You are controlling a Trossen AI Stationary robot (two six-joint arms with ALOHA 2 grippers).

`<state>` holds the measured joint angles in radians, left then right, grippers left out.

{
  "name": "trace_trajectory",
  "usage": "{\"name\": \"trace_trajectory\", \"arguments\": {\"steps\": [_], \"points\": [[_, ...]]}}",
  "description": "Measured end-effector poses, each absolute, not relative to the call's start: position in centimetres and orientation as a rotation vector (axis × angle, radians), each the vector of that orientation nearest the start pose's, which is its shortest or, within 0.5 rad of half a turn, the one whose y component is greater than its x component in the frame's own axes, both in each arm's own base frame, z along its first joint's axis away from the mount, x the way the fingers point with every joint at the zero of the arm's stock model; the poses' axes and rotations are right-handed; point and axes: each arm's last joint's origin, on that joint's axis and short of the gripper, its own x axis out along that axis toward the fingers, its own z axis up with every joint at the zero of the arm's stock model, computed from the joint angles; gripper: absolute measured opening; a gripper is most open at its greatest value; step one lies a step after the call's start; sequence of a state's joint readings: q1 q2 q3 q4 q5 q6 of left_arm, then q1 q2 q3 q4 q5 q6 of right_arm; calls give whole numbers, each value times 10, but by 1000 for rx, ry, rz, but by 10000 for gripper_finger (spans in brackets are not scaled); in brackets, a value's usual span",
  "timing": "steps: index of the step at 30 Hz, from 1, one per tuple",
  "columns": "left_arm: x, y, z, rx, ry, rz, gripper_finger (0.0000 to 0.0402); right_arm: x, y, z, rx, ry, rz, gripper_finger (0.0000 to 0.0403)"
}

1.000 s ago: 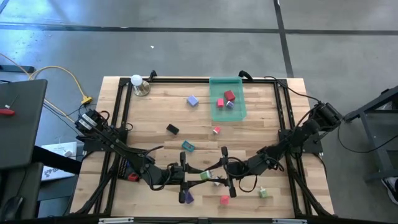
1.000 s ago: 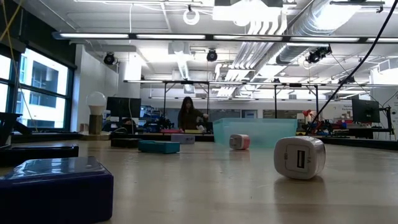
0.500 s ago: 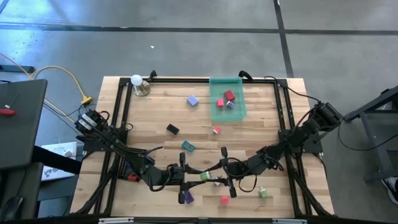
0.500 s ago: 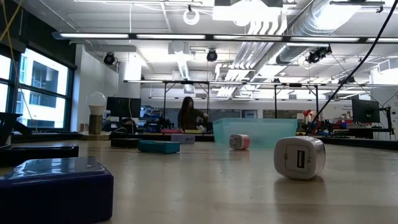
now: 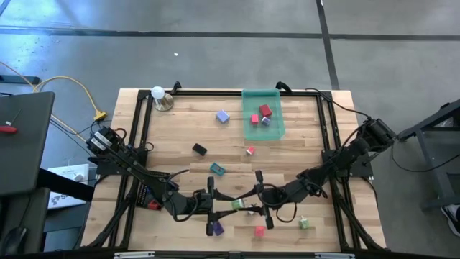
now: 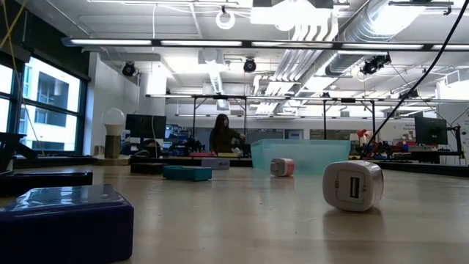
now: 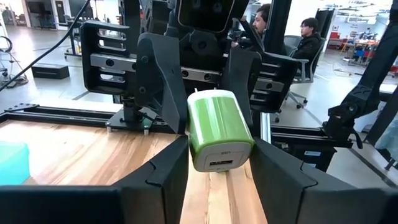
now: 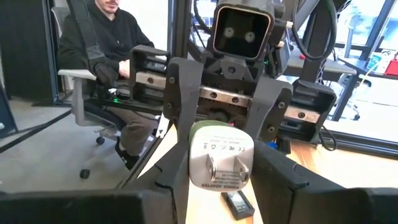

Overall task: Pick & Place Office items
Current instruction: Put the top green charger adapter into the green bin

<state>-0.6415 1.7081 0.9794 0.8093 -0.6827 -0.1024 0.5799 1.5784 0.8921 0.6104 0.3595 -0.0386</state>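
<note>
A green-and-white charger block [image 5: 237, 204] hangs between my two grippers at the near middle of the table. My left gripper [image 5: 218, 205] comes from the table's left, my right gripper [image 5: 257, 206] from the right, and they face each other. The block's USB end [image 7: 216, 163] faces my left wrist camera. Its white pronged end [image 8: 221, 163] faces my right one. Other office items lie loose: purple [image 5: 223, 116], black [image 5: 199, 149], teal [image 5: 217, 168], pink [image 5: 250, 150]. Neither gripper shows in the low view. My left gripper pinches the green block's two sides at its USB end [image 7: 194, 148] between its fingertips, coming level from the table's left. The block is clear of the wood. My right gripper pinches the same two sides at the pronged end [image 8: 194, 163], level from the table's right.
A translucent green tray [image 5: 277, 131] at the far middle holds red pieces [image 5: 265, 111]. A white ball lamp [image 5: 159, 97] stands at the far left corner. Near the front lie a purple block [image 5: 214, 229], a red one [image 5: 259, 231] and a green-white one [image 5: 305, 224]. People sit beyond the table.
</note>
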Motion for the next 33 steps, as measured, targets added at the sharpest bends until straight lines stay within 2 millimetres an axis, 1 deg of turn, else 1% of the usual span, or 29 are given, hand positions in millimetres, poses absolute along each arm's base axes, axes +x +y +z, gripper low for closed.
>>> {"name": "trace_trajectory", "arguments": {"steps": [4,11,16,22,24,29,33], "points": [[304,-209,254,-152,-65,33,160,293,180,250,-90,75,210,124],[297,-217,254,-162,-65,49,162,293,178,247,-112,104,103,123],[288,-225,254,-164,-67,161,163,293,173,245,-105,124,-6,123],[273,-233,257,-140,-76,357,163,293,170,243,-90,139,-129,123],[268,-236,257,-128,-75,394,163,293,168,242,-90,139,-170,123],[260,-244,257,-94,-63,389,163,295,155,235,-141,198,-336,123],[257,-248,256,-79,-55,380,163,300,135,229,-165,253,-471,123]]}}
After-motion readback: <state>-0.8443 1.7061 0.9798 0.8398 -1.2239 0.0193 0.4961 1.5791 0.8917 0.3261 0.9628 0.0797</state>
